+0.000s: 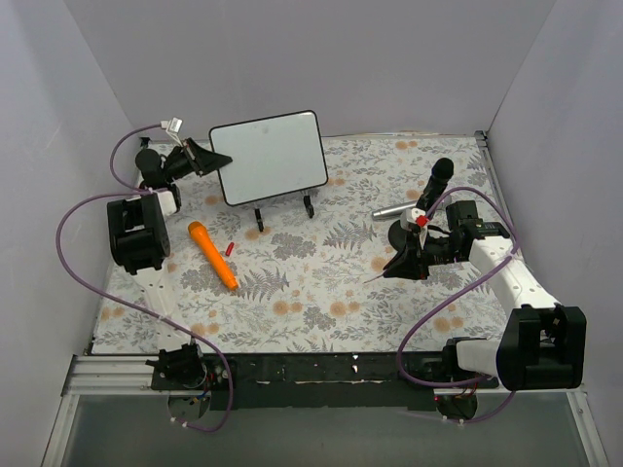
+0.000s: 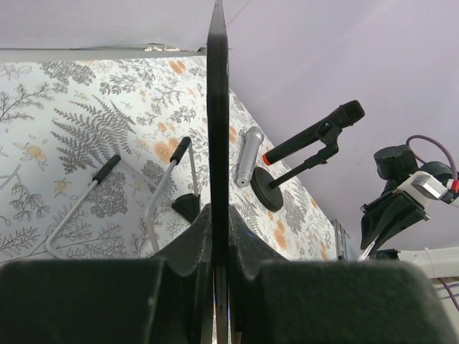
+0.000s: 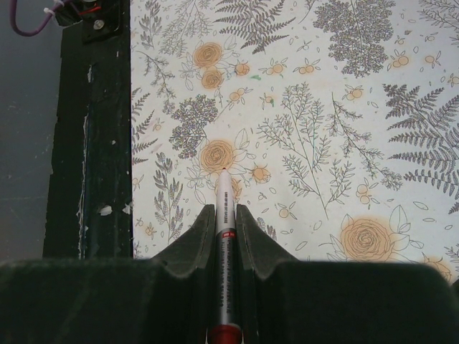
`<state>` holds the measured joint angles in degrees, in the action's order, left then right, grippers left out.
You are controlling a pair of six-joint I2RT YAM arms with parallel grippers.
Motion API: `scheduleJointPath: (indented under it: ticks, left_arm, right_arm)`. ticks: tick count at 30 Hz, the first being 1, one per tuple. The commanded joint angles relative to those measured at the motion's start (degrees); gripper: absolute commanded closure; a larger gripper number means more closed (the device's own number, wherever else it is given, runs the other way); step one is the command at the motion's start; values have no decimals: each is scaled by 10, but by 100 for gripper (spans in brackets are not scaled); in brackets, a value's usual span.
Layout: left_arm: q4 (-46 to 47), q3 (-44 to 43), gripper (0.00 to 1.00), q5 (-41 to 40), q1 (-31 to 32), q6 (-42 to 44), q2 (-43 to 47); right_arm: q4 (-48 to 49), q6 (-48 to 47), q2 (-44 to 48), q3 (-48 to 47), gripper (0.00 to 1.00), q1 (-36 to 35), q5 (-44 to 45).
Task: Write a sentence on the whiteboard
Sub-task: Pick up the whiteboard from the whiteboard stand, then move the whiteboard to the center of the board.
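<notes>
At the near right of the floral table, a silver marker is clamped between the closed fingers of the right end effector; whether its tip touches the table cannot be told. Further left, an orange tapered object is seen lying with a small red piece just beside it. Behind the right end effector, a black microphone is mounted on a round base, with a silver cylinder laid beside it. At the far left, the whiteboard is pinched by its left edge in the left end effector, above a wire stand with black feet
</notes>
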<state>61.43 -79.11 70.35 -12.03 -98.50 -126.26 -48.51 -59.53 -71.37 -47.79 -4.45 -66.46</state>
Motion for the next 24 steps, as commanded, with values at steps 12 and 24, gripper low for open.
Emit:
scheduleJointPath:
  ticks: [12, 24]
  left_arm:
    - [-176, 253, 100, -177, 73, 164, 396]
    - [-395, 456, 100, -200, 91, 176, 745]
  right_arm:
    - [-16, -13, 43, -14, 99, 4, -3]
    - [-122, -36, 113, -118, 99, 8, 48]
